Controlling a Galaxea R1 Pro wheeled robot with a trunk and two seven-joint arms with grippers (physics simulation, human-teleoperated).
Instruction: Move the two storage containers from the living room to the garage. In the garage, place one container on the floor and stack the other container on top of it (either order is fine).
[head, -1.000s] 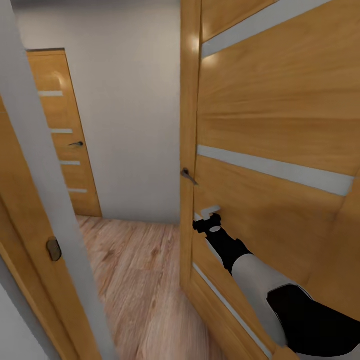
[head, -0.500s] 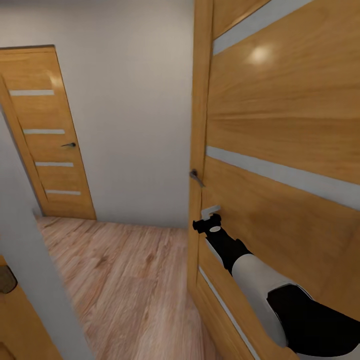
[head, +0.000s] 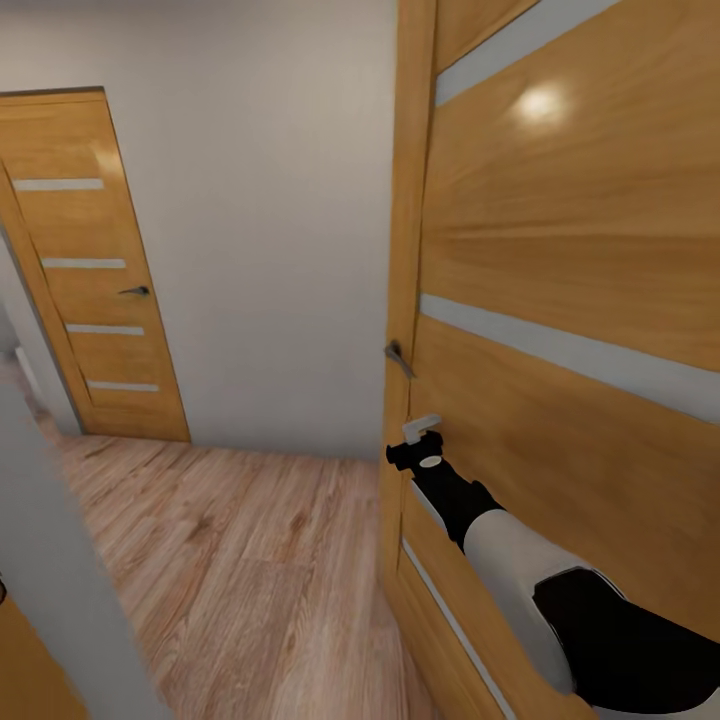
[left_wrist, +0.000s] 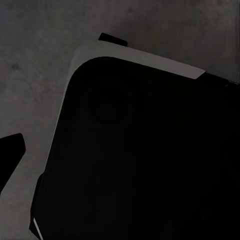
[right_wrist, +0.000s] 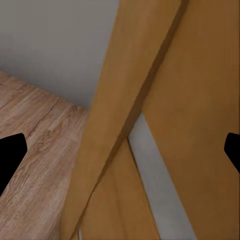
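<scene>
The two storage containers are out of view. My right gripper (head: 418, 432) reaches forward at the end of its black and white arm, close against the face of an open wooden door (head: 560, 300), just below the door's handle (head: 398, 358). In the right wrist view its dark fingertips (right_wrist: 11, 155) stand far apart at the picture's edges with nothing between them, and the door's edge runs between them. The left wrist view shows one dark fingertip (left_wrist: 10, 150) at the picture's edge, beside my own dark body (left_wrist: 150, 160), over a dark grey concrete floor (left_wrist: 40, 60).
A light wood-plank floor (head: 250, 560) lies ahead, ending at a pale grey wall (head: 270, 220). A shut wooden door (head: 90, 270) with a dark handle stands at the far left. A grey door-frame edge (head: 60, 570) rises close at the lower left.
The camera has moved forward and turned through the doorway. The frame at the left has slid further toward the picture's edge and more floor shows. My right arm holds the same pose by the door.
</scene>
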